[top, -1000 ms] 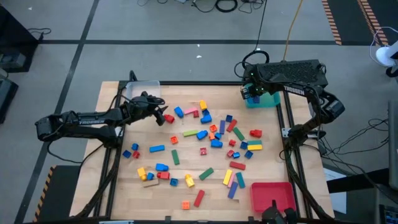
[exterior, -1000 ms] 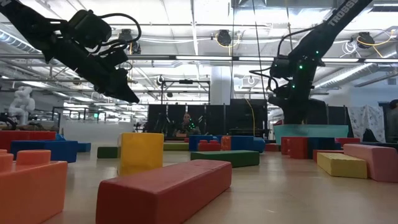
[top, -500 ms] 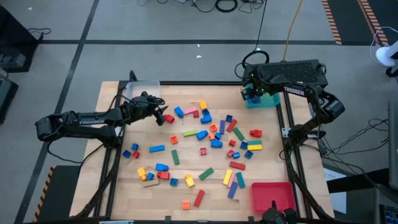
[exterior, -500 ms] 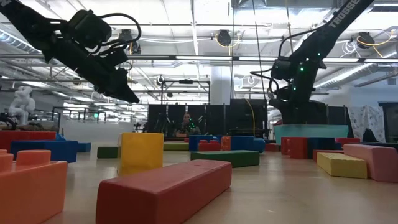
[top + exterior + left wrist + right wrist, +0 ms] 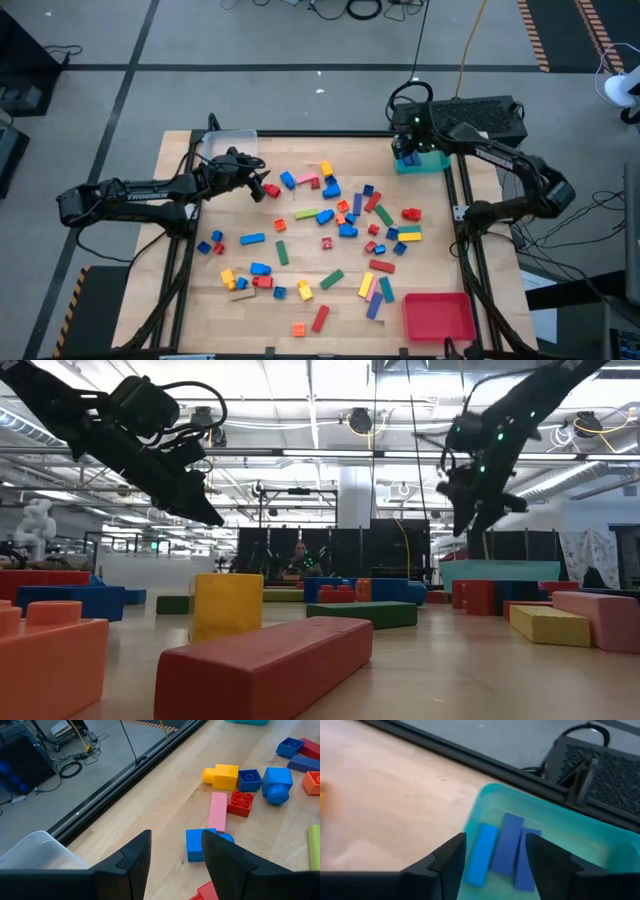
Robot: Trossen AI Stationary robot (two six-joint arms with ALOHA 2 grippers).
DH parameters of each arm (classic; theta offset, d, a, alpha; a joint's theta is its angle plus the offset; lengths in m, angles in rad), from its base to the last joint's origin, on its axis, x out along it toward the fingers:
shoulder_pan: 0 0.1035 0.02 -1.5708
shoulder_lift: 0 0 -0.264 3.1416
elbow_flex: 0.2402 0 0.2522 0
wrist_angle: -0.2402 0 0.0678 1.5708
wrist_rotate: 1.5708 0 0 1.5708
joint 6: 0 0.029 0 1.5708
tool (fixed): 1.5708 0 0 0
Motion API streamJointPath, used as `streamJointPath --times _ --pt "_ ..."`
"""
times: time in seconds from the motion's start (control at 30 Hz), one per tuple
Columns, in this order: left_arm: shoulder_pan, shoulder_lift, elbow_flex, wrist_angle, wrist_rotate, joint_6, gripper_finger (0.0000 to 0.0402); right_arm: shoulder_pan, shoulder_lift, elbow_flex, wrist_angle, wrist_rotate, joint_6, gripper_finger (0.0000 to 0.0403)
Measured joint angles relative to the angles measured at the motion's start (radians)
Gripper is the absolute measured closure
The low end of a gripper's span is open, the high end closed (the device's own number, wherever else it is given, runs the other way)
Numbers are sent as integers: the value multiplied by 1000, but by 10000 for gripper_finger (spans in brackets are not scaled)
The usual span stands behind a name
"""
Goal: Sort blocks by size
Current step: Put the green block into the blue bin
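Blue blocks [image 5: 506, 846] in teal tray [image 5: 555, 825] show only past the released, empty right claw [image 5: 496, 862].

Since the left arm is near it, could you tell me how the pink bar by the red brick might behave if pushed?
The pink bar lies flat on bare wood, so it would probably slide, not roll. Pushed near one end, it would likely pivot. It touches the red brick, which may shift with it.

- Illumination: bright and even, from overhead ceiling strip lights [image 5: 330, 453] visible in the low view.
- Shadows: soft and short beneath the blocks [image 5: 330, 225].
- Focus: nearest red block [image 5: 265, 665] soft.
- Blur: right wrist view smeared by motion; teal tray [image 5: 545, 820] indistinct.
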Motion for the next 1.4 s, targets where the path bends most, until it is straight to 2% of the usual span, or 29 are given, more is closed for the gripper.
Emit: streamJointPath --times 0.27,0.47,0.7,1.1,1.4 --pt "0 0 0 0 0 0 224 217 -80 0 -58 -4 -16 213" --pt "0 0 0 1 0 0 224 408 -70 0 -73 12 149 213" --pt "-1 0 0 0 23 -1 224 577 21 0 -79 53 306 213" --pt "0 0 0 1 24 -2 224 762 205 0 -148 -2 521 213" --pt "0 0 0 3 24 -2 224 796 302 0 -181 12 534 213"
